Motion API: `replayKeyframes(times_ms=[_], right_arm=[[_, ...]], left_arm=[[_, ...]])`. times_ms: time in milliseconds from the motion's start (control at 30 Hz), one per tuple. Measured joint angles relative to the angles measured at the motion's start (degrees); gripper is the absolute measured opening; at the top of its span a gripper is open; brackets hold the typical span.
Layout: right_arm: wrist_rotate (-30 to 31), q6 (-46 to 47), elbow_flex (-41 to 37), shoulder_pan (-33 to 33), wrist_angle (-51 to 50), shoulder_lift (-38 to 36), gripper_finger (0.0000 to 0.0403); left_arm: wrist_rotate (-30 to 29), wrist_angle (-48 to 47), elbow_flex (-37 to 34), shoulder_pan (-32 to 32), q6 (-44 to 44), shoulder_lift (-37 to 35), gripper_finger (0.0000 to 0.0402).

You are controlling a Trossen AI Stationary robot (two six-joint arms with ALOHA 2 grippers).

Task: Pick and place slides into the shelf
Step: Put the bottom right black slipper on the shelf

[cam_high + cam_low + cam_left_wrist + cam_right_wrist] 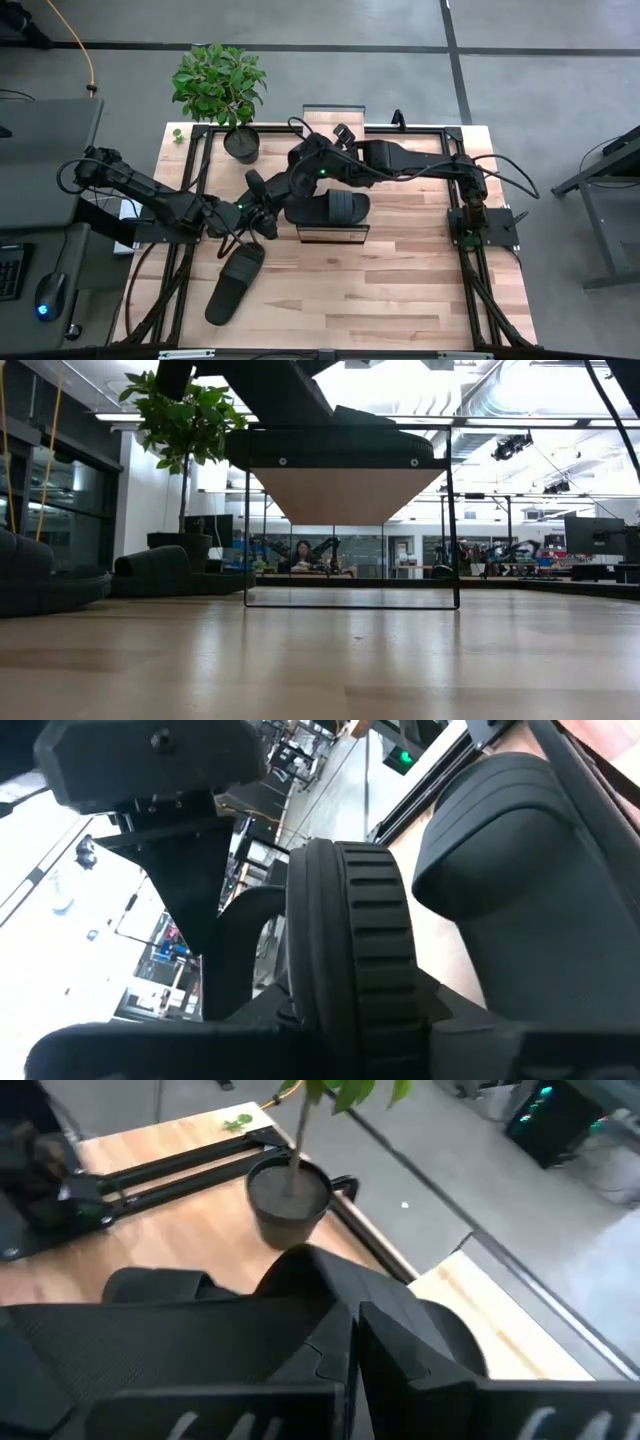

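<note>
From above, the shelf (333,233) stands near the middle of the table (400,290), its narrow light-wood top running away from the near edge to the far edge, right of the potted plant (222,88) at the far left corner. One black slide (330,208) lies across the shelf's near end, and the right gripper (300,185) sits over that slide's left end; its fingers are closed with nothing between them. The left gripper (258,212) is just left of the shelf, with a second slide (258,190) standing on edge against it. The left wrist view gives what the overhead hides: this slide (350,950) is clamped between the fingers, ribbed sole edge facing the camera, with the slide (540,890) on the shelf just beyond it. A third slide (235,283) lies flat on the table, nearer the front edge than the shelf and to its left.

The low view alone shows the shelf (345,490) from table height: a thin dark frame carrying a plank, a slide's dark sole (330,448) resting on top. The right wrist view looks past the slide to the plant's dark pot (288,1200).

The table is pale butcher-block wood with black rails along its sides. Beyond it lies an open office with ceiling lights and a seated person (301,555) far behind the shelf
</note>
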Motion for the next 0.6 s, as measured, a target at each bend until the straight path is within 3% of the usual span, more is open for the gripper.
replayKeyframes(times_ms=[133,400,600], right_arm=[[-4.13,-3.17,0.00,-0.05,1.04,0.00,0.0010],[-6.60,-8.26,0.00,0.02,2.31,-0.02,0.0056],[-5.38,-13.21,0.00,0.07,4.43,-0.02,0.0127]], left_arm=[[-0.93,-1.26,0.00,0.00,0.69,0.00,0.0053],[-11.91,-1.79,0.00,0.07,0.74,-0.02,0.0086],[-9.73,-2.71,-0.02,0.15,1.14,-0.04,0.0052]])
